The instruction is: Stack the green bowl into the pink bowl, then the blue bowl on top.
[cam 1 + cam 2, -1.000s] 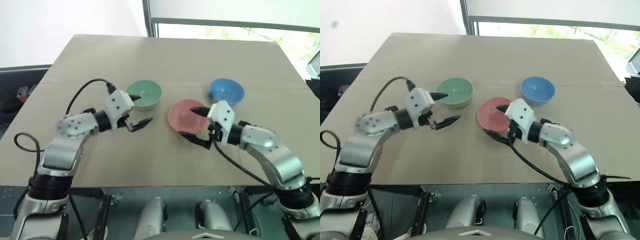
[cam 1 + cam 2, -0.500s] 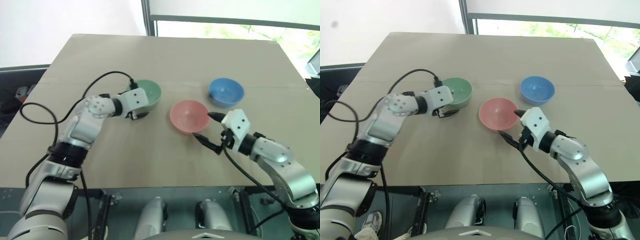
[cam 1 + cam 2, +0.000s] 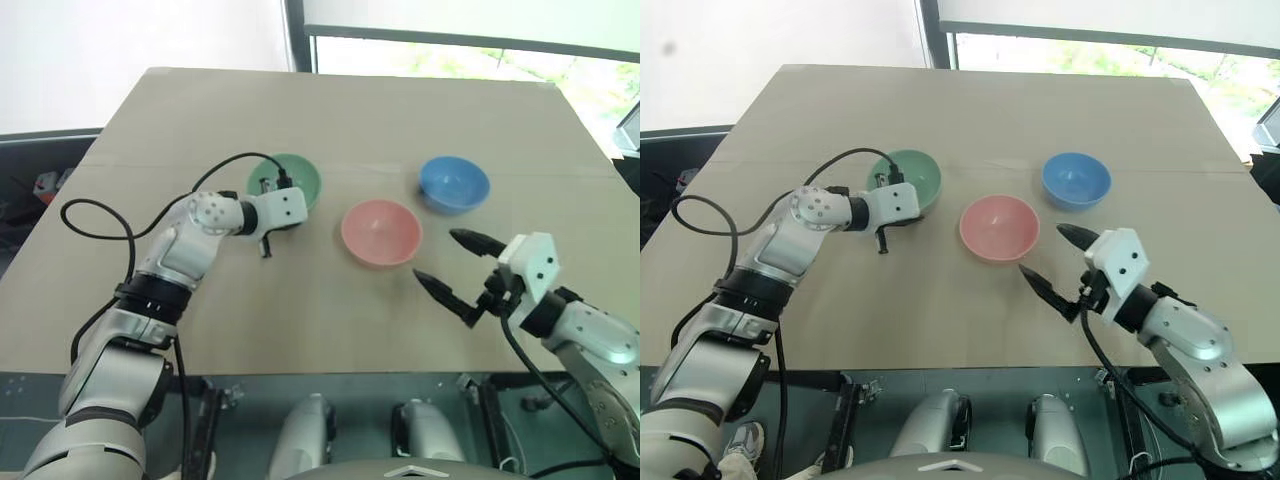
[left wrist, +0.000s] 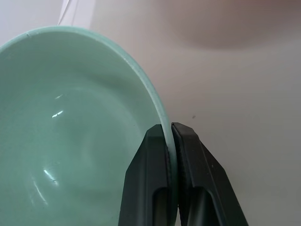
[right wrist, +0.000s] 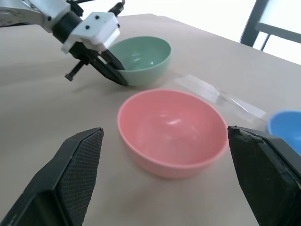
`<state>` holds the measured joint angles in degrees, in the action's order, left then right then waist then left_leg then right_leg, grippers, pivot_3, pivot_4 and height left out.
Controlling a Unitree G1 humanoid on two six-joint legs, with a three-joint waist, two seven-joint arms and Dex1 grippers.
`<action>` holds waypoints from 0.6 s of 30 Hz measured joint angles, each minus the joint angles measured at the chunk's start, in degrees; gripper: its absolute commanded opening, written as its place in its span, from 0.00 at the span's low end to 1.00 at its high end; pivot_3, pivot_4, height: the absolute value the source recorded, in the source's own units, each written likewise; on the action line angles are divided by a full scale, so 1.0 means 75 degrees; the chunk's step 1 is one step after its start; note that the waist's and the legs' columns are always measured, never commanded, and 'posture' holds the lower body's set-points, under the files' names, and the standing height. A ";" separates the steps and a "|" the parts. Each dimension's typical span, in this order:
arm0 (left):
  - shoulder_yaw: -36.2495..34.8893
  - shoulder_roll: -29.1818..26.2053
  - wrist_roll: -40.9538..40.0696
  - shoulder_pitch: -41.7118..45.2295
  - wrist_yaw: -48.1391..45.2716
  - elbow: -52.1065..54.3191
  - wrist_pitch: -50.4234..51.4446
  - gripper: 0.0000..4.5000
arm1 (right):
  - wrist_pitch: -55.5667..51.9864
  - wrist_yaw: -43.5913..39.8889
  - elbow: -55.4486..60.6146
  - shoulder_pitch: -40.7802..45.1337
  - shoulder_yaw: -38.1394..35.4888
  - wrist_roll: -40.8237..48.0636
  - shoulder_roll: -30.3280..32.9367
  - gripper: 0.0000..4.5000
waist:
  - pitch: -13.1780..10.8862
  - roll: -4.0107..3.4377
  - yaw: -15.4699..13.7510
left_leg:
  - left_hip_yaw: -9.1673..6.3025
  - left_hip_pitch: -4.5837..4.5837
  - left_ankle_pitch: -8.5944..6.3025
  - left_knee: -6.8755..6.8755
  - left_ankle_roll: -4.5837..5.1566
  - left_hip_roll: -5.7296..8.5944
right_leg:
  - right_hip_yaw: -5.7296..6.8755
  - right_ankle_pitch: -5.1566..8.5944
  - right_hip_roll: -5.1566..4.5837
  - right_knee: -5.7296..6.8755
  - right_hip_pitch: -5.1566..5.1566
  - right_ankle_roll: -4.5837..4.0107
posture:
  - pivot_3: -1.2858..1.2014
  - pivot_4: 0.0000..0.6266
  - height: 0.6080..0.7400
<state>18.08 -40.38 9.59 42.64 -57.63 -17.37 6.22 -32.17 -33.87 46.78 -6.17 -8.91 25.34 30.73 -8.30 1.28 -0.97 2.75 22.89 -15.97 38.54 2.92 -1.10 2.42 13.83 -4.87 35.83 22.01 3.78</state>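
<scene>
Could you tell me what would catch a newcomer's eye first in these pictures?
Three bowls sit on the tan table: the green bowl at left, the pink bowl in the middle, the blue bowl at right and farther back. The left tool is shut on the green bowl's rim, one finger inside and one outside. The right tool hangs open to the near right of the pink bowl, holding nothing.

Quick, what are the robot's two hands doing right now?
Left hand: closed, pinching the green bowl's rim.
Right hand: open, holding nothing.
</scene>
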 measured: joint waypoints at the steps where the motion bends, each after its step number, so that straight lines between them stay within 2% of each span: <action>1: -0.0037 0.0040 -0.0152 0.0014 -0.0153 0.0050 0.0002 0.00 | 0.0019 -0.0029 0.0059 -0.0141 -0.0151 0.0057 0.0027 0.99 | -0.0001 0.0000 0.0004 | 0.0001 0.0001 0.0000 0.0000 0.0000 0.0000 | -0.0001 0.0000 0.0000 0.0000 0.0001 0.0000 | 0.52 0.24 1.00; 6: -0.0276 0.0185 -0.1858 0.0327 -0.1777 0.1696 -0.0077 0.00 | 0.0162 -0.0073 0.0290 -0.0916 -0.0983 0.0393 0.0085 0.99 | -0.0002 0.0002 0.0013 | 0.0002 -0.0002 0.0000 0.0010 0.0000 -0.0019 | -0.0006 0.0000 -0.0001 -0.0002 -0.0002 0.0000 | 0.52 0.24 1.00; 11: -0.0194 0.0355 -0.2214 0.0591 -0.2512 0.2035 -0.0395 0.00 | 0.0256 0.0058 0.0291 -0.1103 -0.1082 0.0379 0.0091 0.99 | 0.0003 -0.0006 0.0023 | 0.0008 -0.0035 0.0001 0.0015 -0.0001 -0.0011 | -0.0017 0.0001 0.0014 0.0004 -0.0018 -0.0001 | 0.52 0.24 1.00; 13: -0.0056 0.0487 -0.2215 0.0605 -0.2700 0.1881 -0.0544 0.17 | 0.0342 0.0089 0.0291 -0.1133 -0.1082 0.0365 0.0090 0.99 | 0.0003 -0.0005 0.0020 | 0.0007 -0.0035 0.0000 0.0018 0.0000 -0.0011 | -0.0017 0.0001 0.0015 0.0005 -0.0020 -0.0002 | 0.52 0.24 1.00; 14: 0.0095 0.0609 -0.2217 0.0613 -0.2931 0.1758 -0.0572 0.22 | 0.0387 0.0106 0.0290 -0.1141 -0.1074 0.0340 0.0090 0.99 | 0.0003 -0.0005 0.0020 | 0.0007 -0.0034 0.0000 0.0021 0.0000 -0.0011 | -0.0017 0.0001 0.0015 0.0004 -0.0021 -0.0002 | 0.52 0.24 1.00; 18: 0.0209 0.1051 -0.2103 0.0676 -0.2831 0.1353 -0.0930 0.61 | 0.0457 0.0177 0.0287 -0.1137 -0.1025 0.0253 0.0116 0.99 | 0.0002 -0.0004 -0.0008 | 0.0000 -0.0016 -0.0004 0.0032 0.0007 -0.0006 | -0.0016 0.0000 0.0011 -0.0002 -0.0018 -0.0001 | 0.52 0.24 1.00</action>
<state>19.65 -32.50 -6.18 47.71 -78.86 -7.23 -0.75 -28.74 -32.54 48.93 -14.69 -16.59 27.24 31.60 -8.29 1.25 -1.03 2.75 22.77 -15.99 38.78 2.97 -1.14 2.30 13.83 -4.79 35.82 21.87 3.77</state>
